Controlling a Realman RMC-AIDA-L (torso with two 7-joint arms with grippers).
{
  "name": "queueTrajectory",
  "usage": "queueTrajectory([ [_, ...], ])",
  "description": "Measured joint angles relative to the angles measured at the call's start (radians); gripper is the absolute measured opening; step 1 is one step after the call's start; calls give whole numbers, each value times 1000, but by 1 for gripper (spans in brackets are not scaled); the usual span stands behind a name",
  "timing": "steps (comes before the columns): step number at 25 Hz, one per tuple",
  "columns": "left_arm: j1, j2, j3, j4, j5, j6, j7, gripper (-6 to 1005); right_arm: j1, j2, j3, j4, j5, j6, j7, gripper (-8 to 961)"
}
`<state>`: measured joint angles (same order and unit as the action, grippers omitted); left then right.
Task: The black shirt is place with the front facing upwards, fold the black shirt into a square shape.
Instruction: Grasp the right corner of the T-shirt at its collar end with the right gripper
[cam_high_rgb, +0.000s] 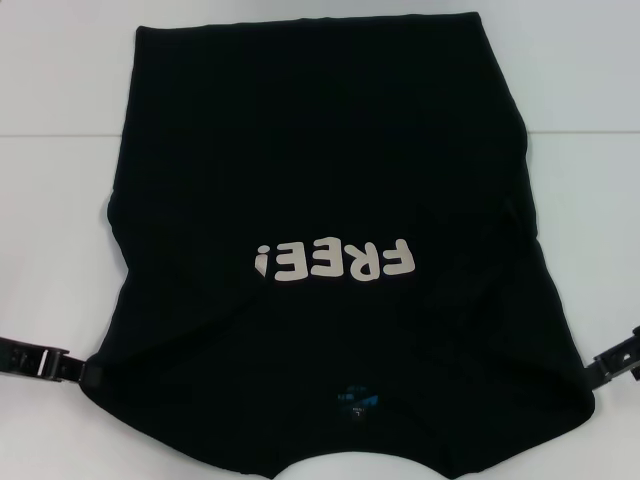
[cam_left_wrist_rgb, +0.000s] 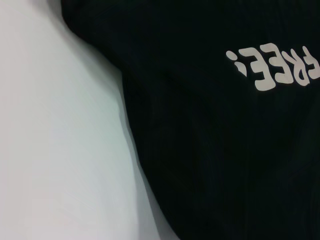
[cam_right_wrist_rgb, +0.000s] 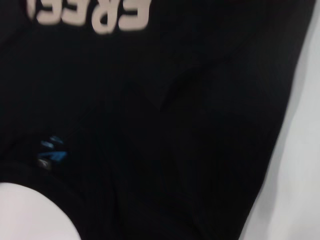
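Note:
The black shirt (cam_high_rgb: 320, 170) lies front up on the white table (cam_high_rgb: 50, 180), collar toward me. Its cream "FREE!" letters (cam_high_rgb: 332, 262) read upside down, and the small blue neck label (cam_high_rgb: 358, 402) sits near the front edge. My left gripper (cam_high_rgb: 78, 372) meets the shirt's near left corner, and my right gripper (cam_high_rgb: 596, 372) meets its near right corner. Both corners are drawn out to points at the grippers. The left wrist view shows the shirt (cam_left_wrist_rgb: 225, 150) and its letters (cam_left_wrist_rgb: 275, 67). The right wrist view shows the shirt (cam_right_wrist_rgb: 175, 125) and its label (cam_right_wrist_rgb: 52, 152).
White tabletop surrounds the shirt on the left, right and far sides (cam_high_rgb: 580, 80). A seam line in the table (cam_high_rgb: 60, 133) runs across behind the shirt's middle.

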<state>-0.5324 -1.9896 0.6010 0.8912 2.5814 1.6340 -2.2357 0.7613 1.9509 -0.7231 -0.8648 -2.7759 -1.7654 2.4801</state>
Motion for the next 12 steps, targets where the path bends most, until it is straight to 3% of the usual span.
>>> queueTrajectory([
  [5,-3,0,2,-2,0,-3,1,66,23,37,-78,7,-47,59,16,846],
  [12,-11,3,2,-14,0,-5,1,66,48,61,-157,18,-51,105,34,813],
])
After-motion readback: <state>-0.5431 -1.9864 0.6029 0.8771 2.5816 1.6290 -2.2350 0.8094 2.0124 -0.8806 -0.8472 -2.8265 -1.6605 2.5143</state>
